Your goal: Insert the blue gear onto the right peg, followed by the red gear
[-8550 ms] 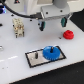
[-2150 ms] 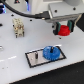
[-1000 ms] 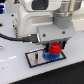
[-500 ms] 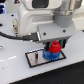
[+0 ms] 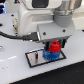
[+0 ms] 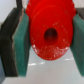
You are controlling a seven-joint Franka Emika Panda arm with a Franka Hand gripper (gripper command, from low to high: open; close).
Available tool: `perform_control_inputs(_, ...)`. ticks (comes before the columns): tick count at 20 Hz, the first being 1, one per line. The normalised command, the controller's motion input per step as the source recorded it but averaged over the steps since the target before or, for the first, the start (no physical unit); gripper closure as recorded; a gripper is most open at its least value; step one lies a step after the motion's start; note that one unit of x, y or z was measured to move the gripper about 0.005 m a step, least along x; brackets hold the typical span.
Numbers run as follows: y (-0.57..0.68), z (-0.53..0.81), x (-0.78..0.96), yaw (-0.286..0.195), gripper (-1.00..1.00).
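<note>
Pincer: the pincer (image 5: 54, 45) is clenched on the red gear (image 5: 54, 47); in the wrist view 2 green pads (image 6: 20, 47) press its opposite edges (image 6: 49, 34).
Red gear: directly above the blue gear (image 5: 51, 54); whether they touch cannot be told.
Blue gear: lies on the plate (image 5: 35, 59), toward the exterior view's right end; the peg is hidden.
Edges: the plate's black frame shows along its left and near sides.
Room: bare white desk (image 5: 20, 72) lies in front of the plate.
In the way: the arm's body (image 5: 47, 20) covers the scene behind; a black cable (image 5: 17, 36) runs in from the exterior view's left.
</note>
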Motion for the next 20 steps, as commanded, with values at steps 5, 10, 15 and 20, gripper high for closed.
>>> perform_control_inputs(5, -0.02, -0.03, 0.09, 0.0, 1.0)
perform_control_inputs(10, 0.1, 0.23, 0.0, 0.0, 1.0)
perform_control_inputs(15, 0.0, 0.22, 0.01, 0.0, 1.0)
perform_control_inputs(20, -0.07, 0.01, 0.13, 0.0, 1.0)
